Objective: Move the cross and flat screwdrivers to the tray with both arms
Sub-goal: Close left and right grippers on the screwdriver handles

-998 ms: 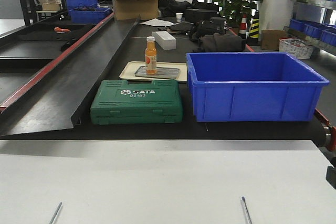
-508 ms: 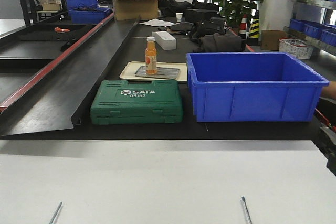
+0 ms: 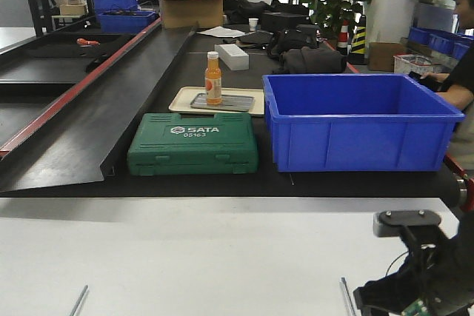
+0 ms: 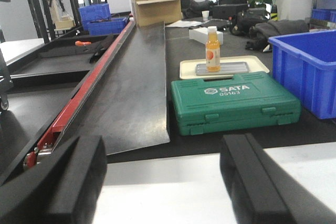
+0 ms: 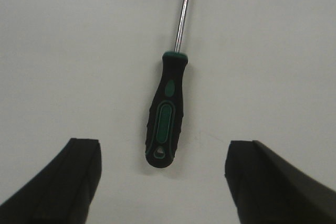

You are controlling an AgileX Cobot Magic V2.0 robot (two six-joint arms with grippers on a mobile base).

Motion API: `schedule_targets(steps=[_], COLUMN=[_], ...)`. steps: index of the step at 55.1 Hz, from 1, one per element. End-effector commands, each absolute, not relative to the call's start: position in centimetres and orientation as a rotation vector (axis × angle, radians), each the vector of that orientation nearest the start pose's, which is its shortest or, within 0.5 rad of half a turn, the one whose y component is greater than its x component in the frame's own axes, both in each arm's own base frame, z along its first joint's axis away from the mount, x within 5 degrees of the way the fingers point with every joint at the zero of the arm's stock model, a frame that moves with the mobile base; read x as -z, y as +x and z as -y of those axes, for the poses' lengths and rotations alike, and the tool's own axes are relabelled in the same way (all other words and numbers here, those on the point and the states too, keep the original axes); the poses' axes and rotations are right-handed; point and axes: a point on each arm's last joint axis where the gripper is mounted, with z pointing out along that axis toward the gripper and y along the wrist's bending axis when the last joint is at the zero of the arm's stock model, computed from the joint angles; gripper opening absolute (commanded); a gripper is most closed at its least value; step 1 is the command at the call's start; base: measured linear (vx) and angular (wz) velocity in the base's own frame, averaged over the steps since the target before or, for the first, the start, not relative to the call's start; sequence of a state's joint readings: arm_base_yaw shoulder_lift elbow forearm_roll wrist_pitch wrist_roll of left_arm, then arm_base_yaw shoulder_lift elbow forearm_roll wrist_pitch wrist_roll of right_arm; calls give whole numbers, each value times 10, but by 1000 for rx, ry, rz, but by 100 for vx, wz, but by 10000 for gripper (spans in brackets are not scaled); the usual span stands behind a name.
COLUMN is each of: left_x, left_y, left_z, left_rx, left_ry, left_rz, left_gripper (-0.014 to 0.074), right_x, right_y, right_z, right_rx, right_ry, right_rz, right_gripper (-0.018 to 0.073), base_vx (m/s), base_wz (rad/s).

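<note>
The right gripper (image 5: pixel 167 182) stands wide open and holds nothing. One screwdriver (image 5: pixel 165 116) lies flat on the white table (image 5: pixel 273 51) between its fingers (image 5: pixel 71 177), touched by neither, with the black-and-green handle near and the shaft running far. The left gripper (image 4: pixel 163 182) is just as wide open and holds nothing, with only table edge between its fingers (image 4: pixel 73 179).

Only the right wrist view shows a handle. The front view shows two thin shafts at the near table edge and no handles: the left shaft (image 3: pixel 78 300) and the right shaft (image 3: pixel 345 295), well apart. The right one lies just beside the right arm (image 3: pixel 422 257).

Farther off, on the black belt, both the front and left wrist views show one green case (image 3: pixel 192 143), one large blue bin (image 3: pixel 359 120) to its right, and one cream tray (image 3: pixel 181 98) behind the case. On the cream tray lies the grey tray (image 3: pixel 238 102), with one orange bottle (image 3: pixel 212 78) standing on it. Only the front view shows a person (image 3: pixel 463 72) at the far right.
</note>
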State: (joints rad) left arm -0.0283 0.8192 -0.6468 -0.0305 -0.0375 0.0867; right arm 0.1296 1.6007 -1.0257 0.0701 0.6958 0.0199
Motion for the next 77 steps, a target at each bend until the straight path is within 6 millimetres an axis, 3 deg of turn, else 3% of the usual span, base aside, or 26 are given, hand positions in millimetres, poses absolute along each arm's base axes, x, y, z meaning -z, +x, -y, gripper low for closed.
schedule_targets(steps=[1,18,31,41,47,55,57,66,77], left_x=[-370,-364,-361,-357,-351,-337,-334,-318,-292], left_y=[177,177,176,176,175,175,176,204,264], left_z=[5,5,5,5,6,6,6,7,10], left_rx=[-16,-14,-13,-12,-5,46,50,45,44], left_ry=[57,61,63,66,65,10,5,17,21], left_rz=[-1527,-1592,-1623,-1670,-1734,-1887,-1923,-2192,-2461], left_gripper=[580,580,580,580,580,580,580,580,580], right_x=[-221,-162,-145,-126,-118,-118,-118,-118,-118], right_y=[325,346,373,381,380,379,380,380,379], right_z=[-45,-51,-56,-58,-59,-66,-66,-72,-73], right_rx=[-123,-160,-193,-189,-188,-184,-188,-213,-232], right_ry=[-44,29,88,118,120,79,81,87,72], right_rz=[-2704,-2839,-2907,-2971,-2994,-2990,-2986,-2975,-2978], right_gripper=[544,544,510,457,327,12,-15,-11,-11], base_vx=[0,0,0,0,0,0,0,0,0], base_wz=[0,0,0,0,0,0,0,0,0])
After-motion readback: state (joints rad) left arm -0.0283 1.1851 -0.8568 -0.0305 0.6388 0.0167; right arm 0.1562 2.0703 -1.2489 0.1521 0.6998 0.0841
